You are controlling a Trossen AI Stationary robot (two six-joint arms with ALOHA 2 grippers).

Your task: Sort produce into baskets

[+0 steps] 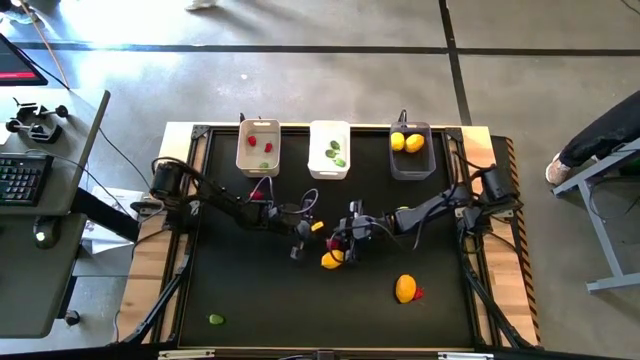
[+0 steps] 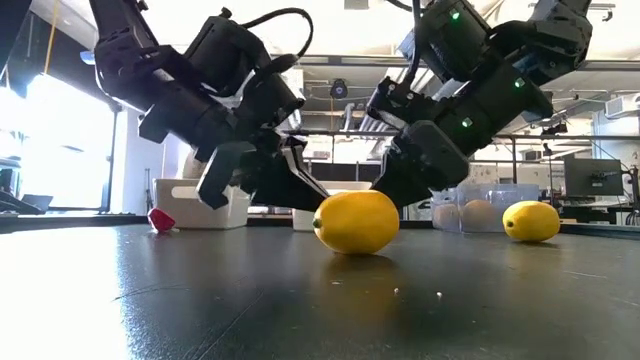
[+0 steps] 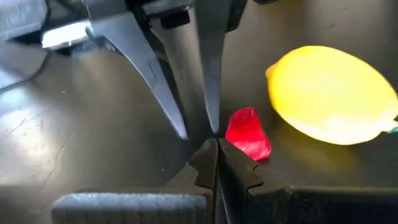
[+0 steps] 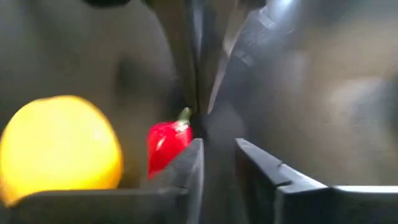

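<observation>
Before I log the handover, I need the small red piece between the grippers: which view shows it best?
The left wrist view: the red piece lies unobstructed beside the yellow lemon. The right wrist view shows it partly behind a finger. The high view shows it only partly, and the low view hides it.

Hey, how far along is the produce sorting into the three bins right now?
Done: red pieces lie in the beige plastic bin, green pieces in the bright white bin, two yellow lemon-like fruits in the dark grey bin. In hand: both grippers meet mid-table at a small red pepper-like piece beside a yellow lemon; neither visibly holds it. Left: that pair, an orange fruit with a red piece beside it, another red piece near the beige bin and a green piece.
</observation>
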